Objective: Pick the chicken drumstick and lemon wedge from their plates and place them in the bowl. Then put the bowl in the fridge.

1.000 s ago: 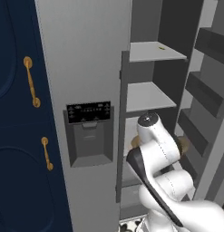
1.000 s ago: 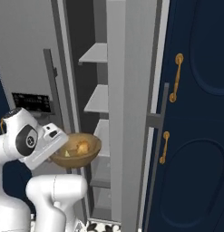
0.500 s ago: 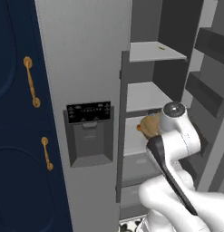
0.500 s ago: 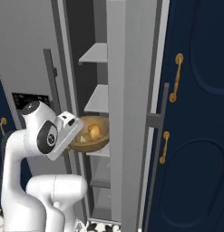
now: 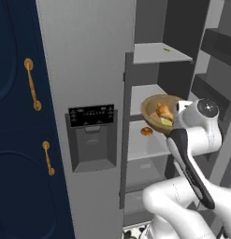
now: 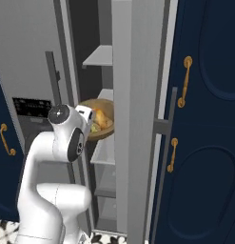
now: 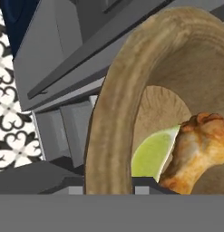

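Pinching the near rim of the wooden bowl [image 7: 109, 113], the gripper [image 7: 109, 185] holds it tilted at the fridge [image 5: 89, 60] opening, between two grey shelves [image 5: 159, 52]. Inside it, the chicken drumstick [image 7: 199, 149] touches the lemon wedge [image 7: 152, 154]. Open room lies beyond the bowl's far edge above the middle shelf; the open door [image 6: 133, 119] stands just beside it on the right.
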